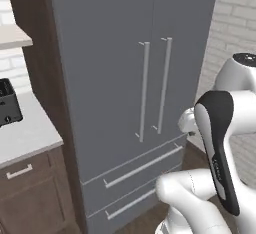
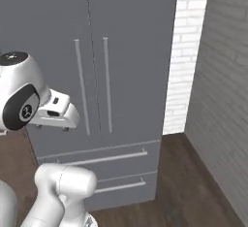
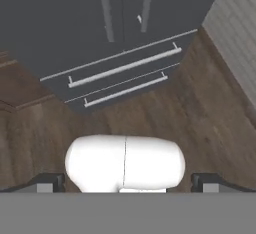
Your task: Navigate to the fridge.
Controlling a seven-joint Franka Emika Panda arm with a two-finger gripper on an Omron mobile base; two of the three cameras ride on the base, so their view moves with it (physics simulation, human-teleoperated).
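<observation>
The tall matte grey French-door fridge (image 1: 125, 78) with two vertical silver bar handles stands directly ahead, at twelve o'clock from the end effector (image 3: 128, 182), well apart from it. Its two lower drawers lie at the hand view's top above dark wooden floor (image 3: 200, 113). The end effector's tips sit spread apart, holding nothing.

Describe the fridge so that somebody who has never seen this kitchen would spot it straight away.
Start at the white brick wall on the room's right side; the fridge stands just left of it, a tall matte grey French-door unit. Brown wooden cabinets under a pale counter flank its other side. Two long vertical silver bar handles above two drawers with horizontal handles set it apart.
</observation>
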